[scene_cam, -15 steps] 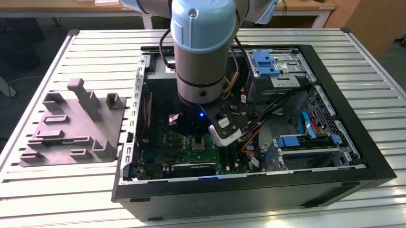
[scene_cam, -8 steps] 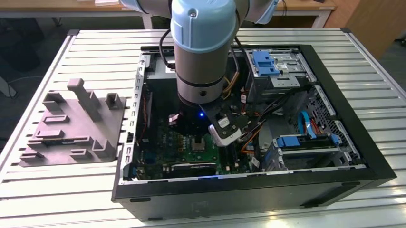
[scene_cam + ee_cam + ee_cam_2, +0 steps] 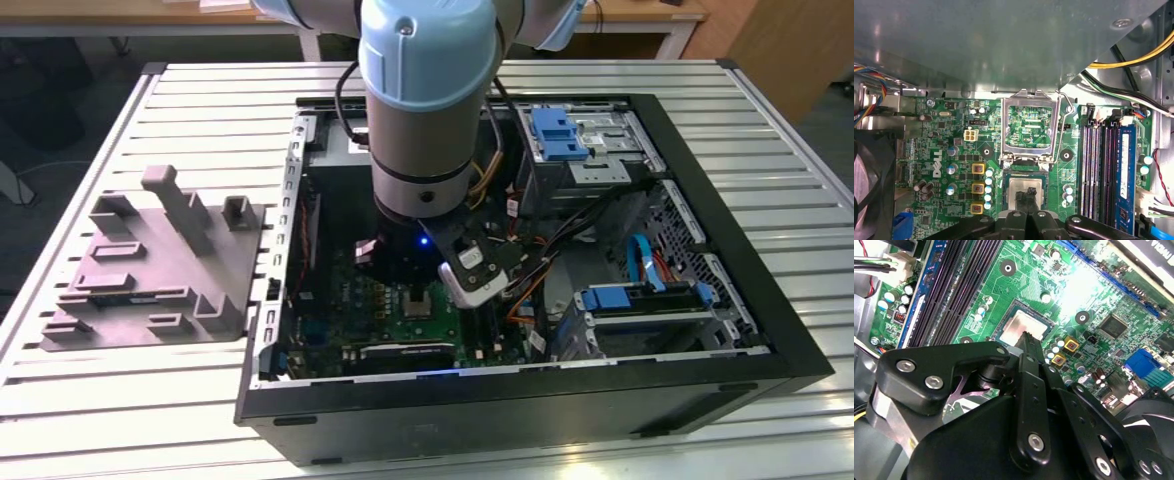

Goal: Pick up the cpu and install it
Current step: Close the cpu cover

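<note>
1. Inside the open computer case (image 3: 534, 400), which lies on its side, a green motherboard (image 3: 347, 315) covers the floor toward 7 o'clock in the exterior view. Drive cages with blue brackets (image 3: 558, 133) occupy the 1 o'clock and 4 o'clock corners. Loose cables (image 3: 534, 250) run between the cages and the board.
2. The cpu (image 3: 1021, 325) lies flat in its socket on the motherboard, silvery top upward. The socket's metal frame (image 3: 1029, 125) stands hinged open next to it, with the wire lever (image 3: 1070, 107) along one side.
3. Black and blue memory slots (image 3: 1104, 170) run parallel beside the socket. Yellow wires (image 3: 1134, 57) pass along the case wall near them.
4. The case rests on a slatted metal table (image 3: 160, 400). A grey moulded tray (image 3: 147, 270) with upright posts sits just beside the case, at 9 o'clock from it in the exterior view.
5. Beyond the table, at 11 o'clock in the exterior view, stands a wood-topped desk (image 3: 120, 15) over a dark floor.
6. The arm (image 3: 427, 100), light blue and grey, descends almost vertically from 12 o'clock into the case, wrist directly above the socket.
7. The gripper (image 3: 1029, 194) points straight down. Its jaws are pressed together with nothing between them, tips at the middle of the cpu's top. Whether they touch the metal cannot be told.
</note>
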Tool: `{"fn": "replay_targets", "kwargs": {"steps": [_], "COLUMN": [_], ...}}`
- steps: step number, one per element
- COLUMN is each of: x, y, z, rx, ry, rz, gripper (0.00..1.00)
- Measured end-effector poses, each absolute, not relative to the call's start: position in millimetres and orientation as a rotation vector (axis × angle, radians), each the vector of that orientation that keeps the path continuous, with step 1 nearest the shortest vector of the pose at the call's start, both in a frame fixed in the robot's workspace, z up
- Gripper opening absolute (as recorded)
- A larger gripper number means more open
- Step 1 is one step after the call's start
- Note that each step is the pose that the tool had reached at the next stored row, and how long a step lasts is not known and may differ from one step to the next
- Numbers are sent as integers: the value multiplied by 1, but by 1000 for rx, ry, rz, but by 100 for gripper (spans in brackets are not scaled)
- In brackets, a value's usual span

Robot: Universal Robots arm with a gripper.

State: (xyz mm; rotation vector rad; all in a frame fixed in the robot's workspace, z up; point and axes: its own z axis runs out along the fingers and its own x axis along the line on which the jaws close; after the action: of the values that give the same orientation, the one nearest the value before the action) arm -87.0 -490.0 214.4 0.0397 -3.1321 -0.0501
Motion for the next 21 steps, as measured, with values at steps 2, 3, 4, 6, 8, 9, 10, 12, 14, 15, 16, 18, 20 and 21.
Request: {"fn": "replay_targets", "kwargs": {"steps": [2, 3, 4, 6, 8, 9, 10, 12, 14, 15, 16, 18, 20, 21], "x": [-87, -87, -87, -87, -87, -87, -87, -87, -87, -87, -87, -87, -87, -87], "y": [-490, -490, -490, -490, -490, -490, -490, -490, -490, -490, -490, -490, -490, -490], "z": [218, 220, 223, 231, 238, 241, 243, 245, 245, 245, 245, 245, 245, 245], "rx": [40, 40, 40, 39, 40, 40, 40, 40, 40, 40, 40, 50, 104, 135], "ry": [-3132, -3132, -3132, -3132, -3132, -3132, -3132, -3132, -3132, -3132, -3132, -3132, -3130, -3128], "rz": [-50, -50, -50, -50, -50, -50, -50, -50, -51, -51, -50, -50, -50, -49], "gripper": [11, 11, 11, 11, 11, 11, 11, 11, 11, 11, 11, 11, 11, 11]}}
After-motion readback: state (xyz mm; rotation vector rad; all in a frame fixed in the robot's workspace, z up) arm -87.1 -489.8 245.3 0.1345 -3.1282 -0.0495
